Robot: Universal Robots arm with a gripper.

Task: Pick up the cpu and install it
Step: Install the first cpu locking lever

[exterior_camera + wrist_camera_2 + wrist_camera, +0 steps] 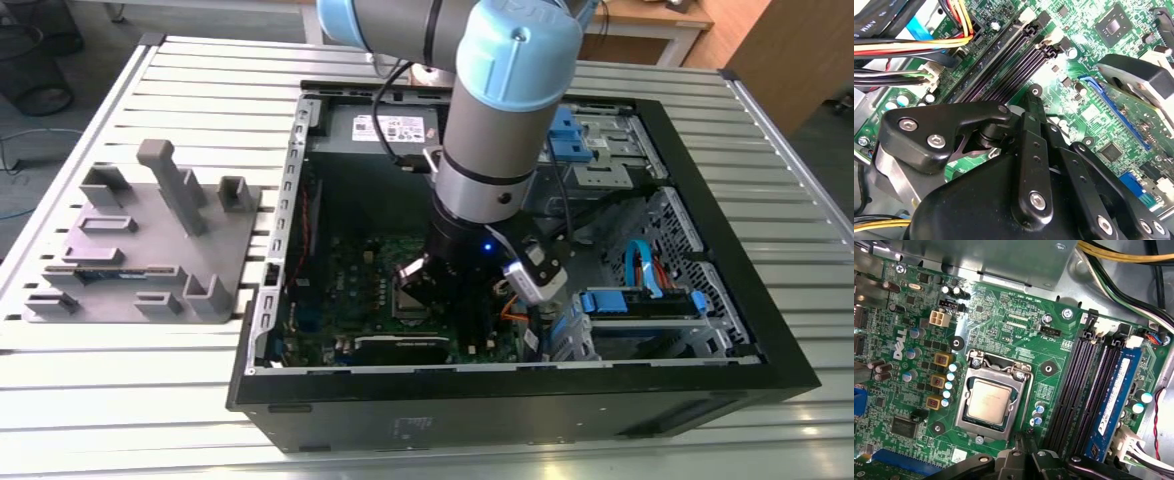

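First wrist view: one cpu (pixel 987 400) sits in its socket; fingers (pixel 1030 436) hover nearby, state unclear.

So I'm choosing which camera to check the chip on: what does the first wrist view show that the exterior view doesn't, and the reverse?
First wrist view: the cpu lying in its socket inside the silver frame, and a blue memory stick in a slot. Exterior view: the arm reaching down into the computer case, and a grey fixture tray on the slatted table. Both: the green motherboard.

cpu (pixel 986 401) in socket frame (pixel 1022 390), memory slots (pixel 1089 390) beside
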